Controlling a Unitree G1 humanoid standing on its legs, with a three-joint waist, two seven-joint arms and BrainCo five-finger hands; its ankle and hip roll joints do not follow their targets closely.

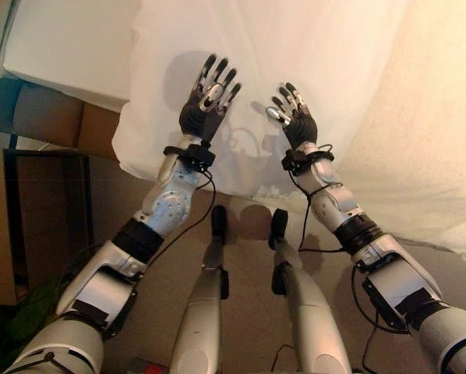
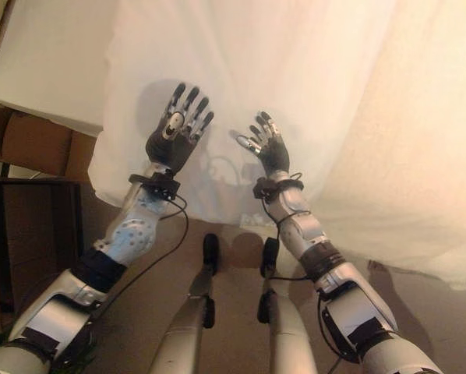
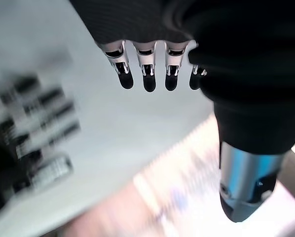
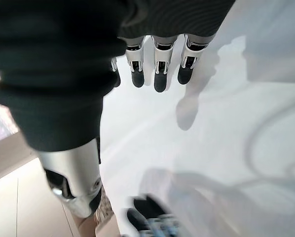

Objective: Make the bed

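Observation:
A white sheet [image 1: 311,54] lies spread over the top of the bed, with a cream textured cover [image 1: 435,140] beside it on the right. My left hand [image 1: 207,101] is raised just above the sheet, its fingers [image 3: 148,75] straight and spread, holding nothing. A short way to its right my right hand [image 1: 297,118] is also up over the sheet, its fingers [image 4: 157,71] relaxed and empty. The sheet's near hem [image 1: 217,183] lies just behind both wrists.
The white mattress corner [image 1: 61,47] lies at the upper left. Below it stand brown cardboard boxes [image 1: 58,117] and a dark open-framed stand [image 1: 46,218]. Brown carpet [image 1: 248,249] runs along the bedside.

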